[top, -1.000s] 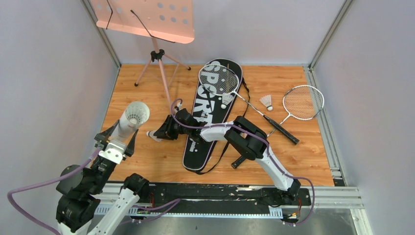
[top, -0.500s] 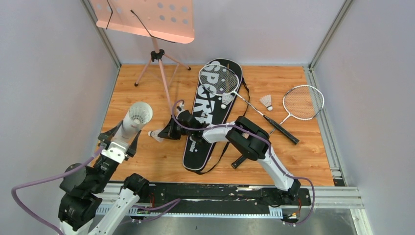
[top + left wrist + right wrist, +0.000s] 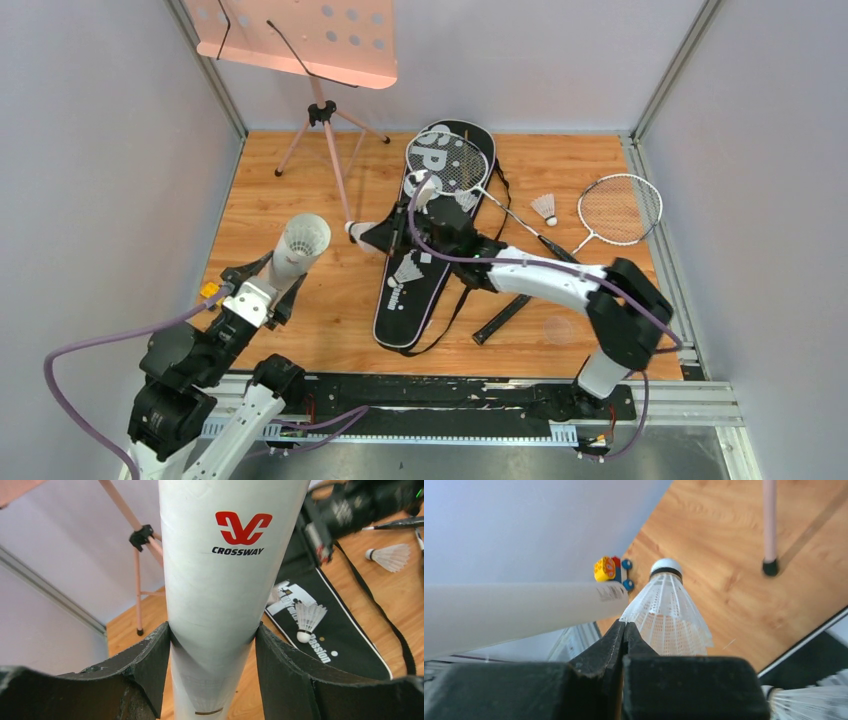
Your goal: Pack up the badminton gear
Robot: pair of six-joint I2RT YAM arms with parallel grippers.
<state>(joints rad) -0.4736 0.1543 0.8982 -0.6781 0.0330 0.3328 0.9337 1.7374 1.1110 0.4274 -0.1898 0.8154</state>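
My left gripper (image 3: 262, 295) is shut on the long white tube (image 3: 295, 255), tilted up with its open mouth toward the middle; the left wrist view shows the jaws (image 3: 214, 645) pressed on both sides of the tube (image 3: 225, 580). My right gripper (image 3: 385, 238) is shut on the skirt of a white shuttlecock (image 3: 358, 231), held in the air right of the tube's mouth; in the right wrist view the shuttlecock (image 3: 666, 615) sits beside the tube (image 3: 524, 610). The black SPORT bag (image 3: 420, 290) lies flat with one racket (image 3: 450, 160) on it. A second racket (image 3: 620, 208) and another shuttlecock (image 3: 544, 207) lie to the right.
The pink music stand (image 3: 300, 35) stands at the back left, its tripod leg (image 3: 338, 180) near my right gripper. A small yellow and blue toy (image 3: 210, 290) lies by the left wall. Grey walls close in on both sides.
My right arm has swung right and lifted the shuttlecock from the floor to above the bag's left edge. My left gripper has moved the tube slightly right.
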